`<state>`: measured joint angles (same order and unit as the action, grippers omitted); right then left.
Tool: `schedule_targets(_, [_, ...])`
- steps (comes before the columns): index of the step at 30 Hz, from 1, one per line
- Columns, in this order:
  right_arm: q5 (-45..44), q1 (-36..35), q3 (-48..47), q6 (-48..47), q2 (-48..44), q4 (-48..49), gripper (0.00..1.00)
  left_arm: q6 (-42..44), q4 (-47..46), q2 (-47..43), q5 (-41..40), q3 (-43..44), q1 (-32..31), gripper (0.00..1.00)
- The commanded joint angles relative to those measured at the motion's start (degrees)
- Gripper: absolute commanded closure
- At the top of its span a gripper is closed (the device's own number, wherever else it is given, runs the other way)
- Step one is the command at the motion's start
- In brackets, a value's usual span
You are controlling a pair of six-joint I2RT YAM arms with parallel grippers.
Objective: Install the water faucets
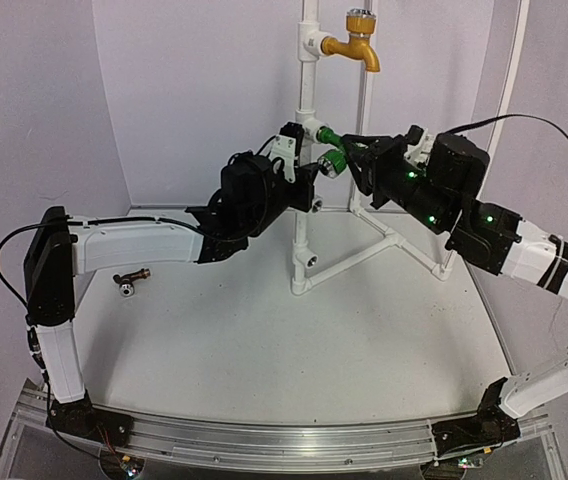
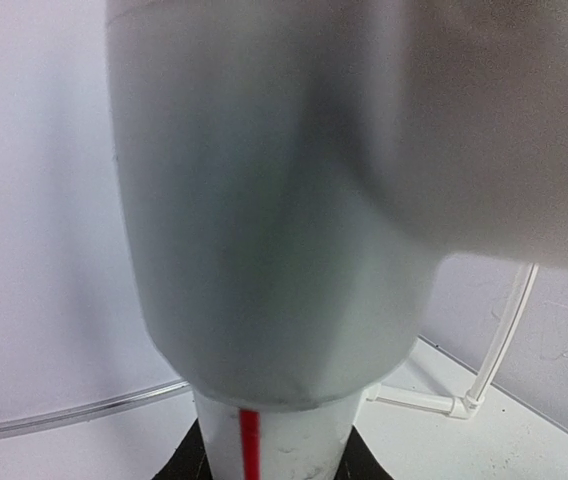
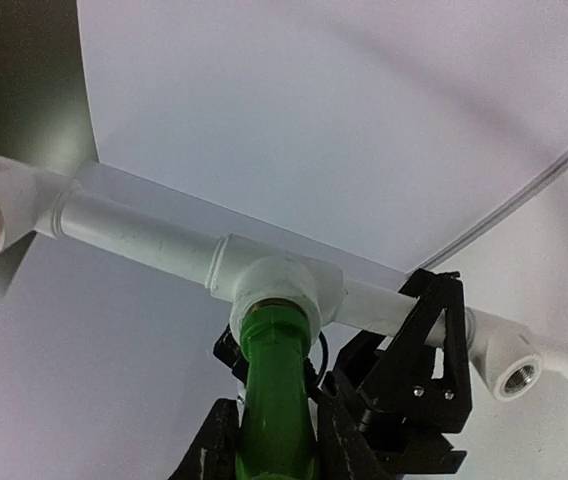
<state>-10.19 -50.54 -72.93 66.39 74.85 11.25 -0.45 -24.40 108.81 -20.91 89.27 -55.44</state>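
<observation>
The right gripper (image 3: 274, 440) is clenching its jaws around the green faucet (image 3: 276, 380) at the lower centre of the right wrist view. The faucet's threaded end is sitting in the tee socket (image 3: 282, 290) of the white pipe stand (image 1: 304, 90). Mid-frame from above, the left gripper (image 1: 299, 160) is bracing the upright. Its own view is blurred, so it is probably clamped there. Next the green faucet needs twisting squarely home. The dark brown faucet (image 1: 130, 279) is lying at the left.

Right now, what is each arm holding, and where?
Right jaws clamp the green tap-shaped faucet by its body, threaded end in the white pipe stand's tee socket. Left jaws grip that stand's upright pipe.
</observation>
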Motion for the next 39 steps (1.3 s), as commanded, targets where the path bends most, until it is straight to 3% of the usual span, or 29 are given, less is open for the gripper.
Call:
schedule_targets(1, [-11.3,0.2,2.9,11.9,-8.9,12.5,0.59,-2.4,10.4,3.1,2.3,-0.7,0.0,1.0])
schedule_targets(4, [-13.8,0.3,6.1,3.9,-11.4,12.3,0.23,-2.4,10.4,2.9,2.0,-1.0,0.0,1.0])
schedule_targets(6, [-12.0,0.4,6.3,-6.5,-12.7,10.8,0.06,-2.3,10.4,2.8,1.6,-1.3,0.0,1.0])
schedule_targets(7, [-11.2,0.4,5.5,-11.6,-13.2,7.8,0.02,-2.1,10.4,2.7,1.5,-1.4,0.0,1.0])
schedule_targets(9, [-6.6,0.4,3.0,-24.6,-13.7,2.5,0.02,-2.1,10.5,2.5,1.4,-1.7,0.0,1.0])
schedule_targets(11, [2.8,0.3,0.8,-46.1,-13.7,-1.7,0.02,-1.9,10.5,2.3,1.3,-2.0,0.0,1.0])
schedule_targets(14, [9.1,0.3,-3.1,-69.2,-12.4,-11.4,0.02,-1.8,10.5,2.3,1.4,-2.1,0.0,1.0])
schedule_targets(17, [11.0,0.3,-5.4,-92.3,-11.5,-19.5,0.02,-1.9,10.6,2.3,1.5,-2.0,0.0,1.0])
schedule_targets(21, [10.3,0.3,-3.8,-119.8,-12.4,-20.9,0.02,-2.1,10.8,2.5,1.6,-1.7,0.0,1.0])
schedule_targets(24, [5.5,0.3,-3.7,-134.8,-11.7,-22.4,0.02,-2.1,11.0,2.7,1.7,-1.3,-0.1,1.0])
schedule_targets(28, [4.4,0.4,-4.7,-145.8,-11.1,-22.8,0.02,-1.9,11.3,2.9,1.8,-0.9,0.0,1.0])
schedule_targets(36, [1.2,0.3,-7.8,-152.9,-6.1,-21.2,0.04,-1.6,11.8,3.2,1.8,-0.7,0.0,1.0])
schedule_targets(39, [0.7,0.3,-6.8,-154.0,-4.3,-15.5,0.07,-1.7,12.0,3.1,1.8,-0.8,0.0,1.0])
